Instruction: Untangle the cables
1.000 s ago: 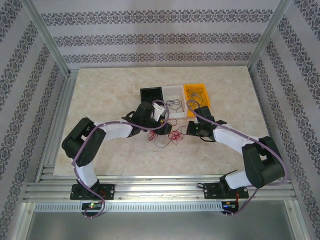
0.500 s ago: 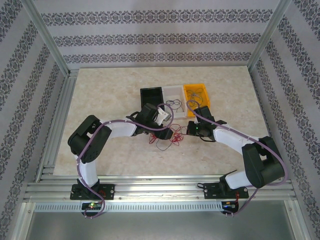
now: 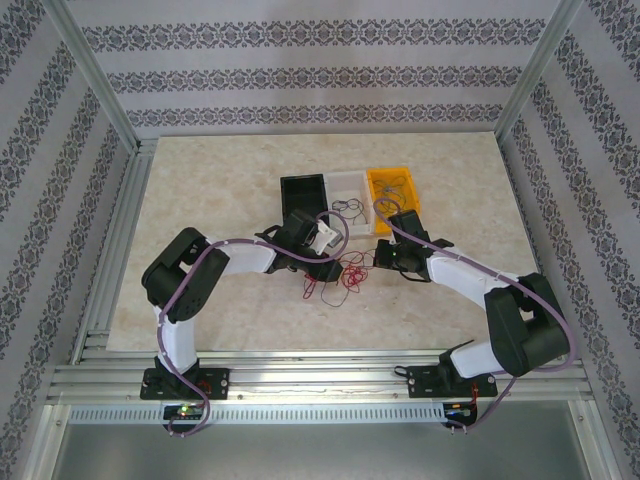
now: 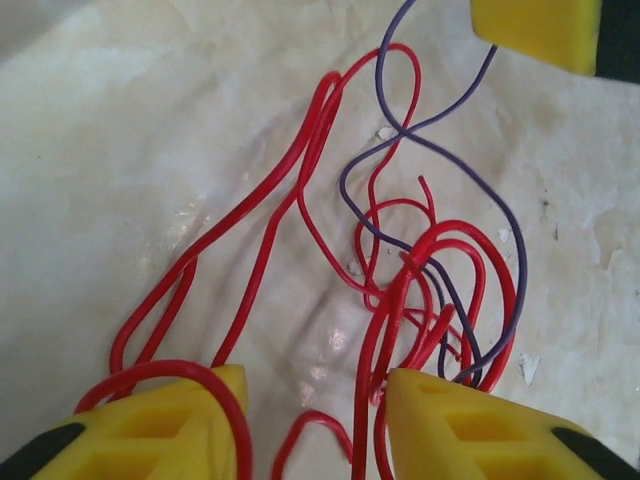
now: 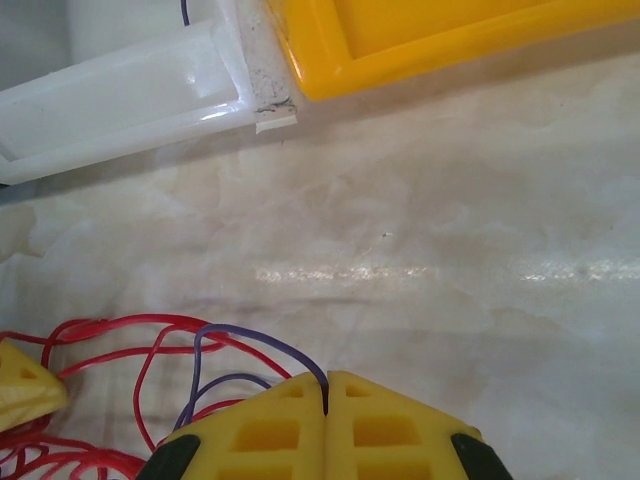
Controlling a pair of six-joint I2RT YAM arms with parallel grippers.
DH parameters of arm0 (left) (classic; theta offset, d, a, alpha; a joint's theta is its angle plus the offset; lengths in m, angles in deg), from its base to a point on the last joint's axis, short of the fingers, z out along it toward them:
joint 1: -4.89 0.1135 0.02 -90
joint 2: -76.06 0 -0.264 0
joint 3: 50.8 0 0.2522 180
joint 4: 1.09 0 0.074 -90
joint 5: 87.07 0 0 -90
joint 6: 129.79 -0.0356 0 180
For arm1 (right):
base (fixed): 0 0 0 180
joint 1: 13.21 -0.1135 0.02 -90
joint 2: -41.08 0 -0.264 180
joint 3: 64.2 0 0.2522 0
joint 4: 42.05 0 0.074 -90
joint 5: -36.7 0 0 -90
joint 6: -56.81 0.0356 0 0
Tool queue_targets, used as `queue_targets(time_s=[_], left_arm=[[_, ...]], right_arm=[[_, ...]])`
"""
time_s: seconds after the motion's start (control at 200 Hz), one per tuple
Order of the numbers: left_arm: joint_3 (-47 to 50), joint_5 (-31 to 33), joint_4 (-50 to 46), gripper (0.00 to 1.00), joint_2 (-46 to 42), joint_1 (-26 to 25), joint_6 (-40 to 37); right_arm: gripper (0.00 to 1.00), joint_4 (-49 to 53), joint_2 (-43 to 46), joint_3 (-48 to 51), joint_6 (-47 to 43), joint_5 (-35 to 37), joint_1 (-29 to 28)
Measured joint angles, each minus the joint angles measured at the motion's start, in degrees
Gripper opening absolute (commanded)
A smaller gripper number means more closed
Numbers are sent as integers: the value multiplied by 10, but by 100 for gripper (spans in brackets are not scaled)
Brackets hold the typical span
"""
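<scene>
**Top view:** a tangle of thin red and purple cables (image 3: 345, 278) lies at frame centre on the beige marbled tabletop (image 3: 200, 180), partly covered by both wrists. The left gripper (image 4: 315, 420) gapes astride red loops. The right gripper (image 5: 327, 400) is clenched on the purple cable (image 5: 270, 338).

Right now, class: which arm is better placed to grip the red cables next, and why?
The left arm: its jaws stand apart with the red cables between them. The right arm's jaws are shut on the purple cable.
</scene>
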Motion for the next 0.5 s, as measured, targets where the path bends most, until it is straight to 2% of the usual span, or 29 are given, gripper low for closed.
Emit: queue_targets(time_s=[0.17,0.29,0.5], left_arm=[[3,9,-3,0,6,0,-1],[17,37,15,0,-1,-3,18],[98,139,69,0,-60,2,85]], right_arm=[[0,0,21,0,12,3,19],[0,0,45,2,24,6,41],[0,16,103,31,45,21,119]])
